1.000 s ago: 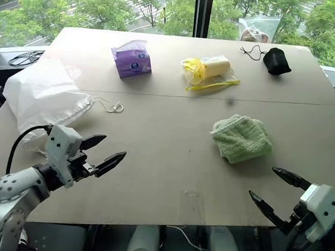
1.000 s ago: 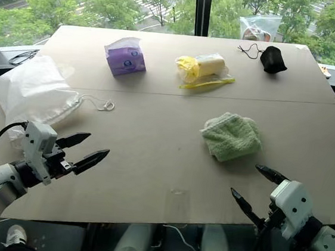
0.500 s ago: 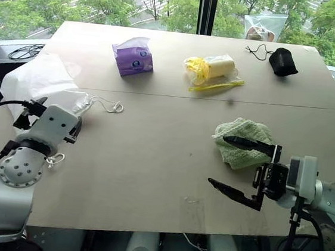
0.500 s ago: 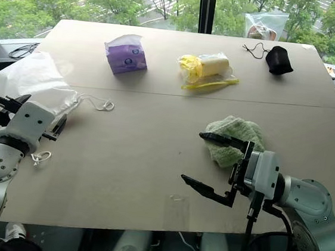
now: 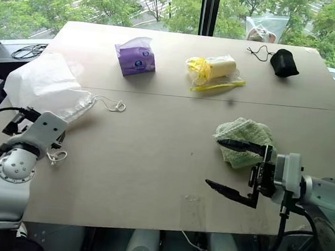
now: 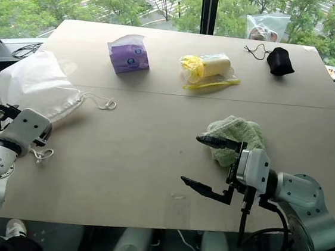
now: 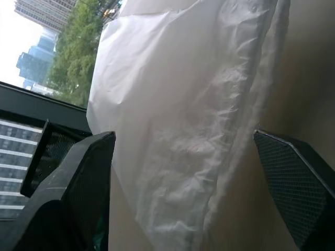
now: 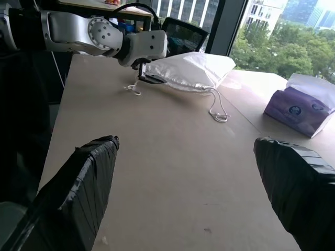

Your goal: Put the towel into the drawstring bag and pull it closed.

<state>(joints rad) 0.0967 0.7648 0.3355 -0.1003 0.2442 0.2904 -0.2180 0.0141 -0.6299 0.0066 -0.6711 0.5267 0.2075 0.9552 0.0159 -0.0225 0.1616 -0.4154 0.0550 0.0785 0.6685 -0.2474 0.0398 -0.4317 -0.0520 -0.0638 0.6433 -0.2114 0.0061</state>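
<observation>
In the left eye view, the towel (image 5: 245, 141) is lying right of centre on the table (image 5: 152, 154), and the right gripper (image 5: 229, 165) is hovering at its near side, its 2 fingers spread wide. The drawstring bag (image 5: 49, 86) is sitting at the left edge, the left gripper (image 5: 22, 113) beside it. In the left wrist view, that gripper's fingers (image 7: 86, 178) are standing apart, framing the bag. In the right wrist view, a purple tissue pack (image 8: 303, 107) is resting at the right.

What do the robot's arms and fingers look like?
Both arms are silver-grey metal with round, bolt-dotted joints and white boxy wrist blocks. Black cables loop along them. The left gripper and right gripper each have two black pointed fingers with a textured inner face.
</observation>
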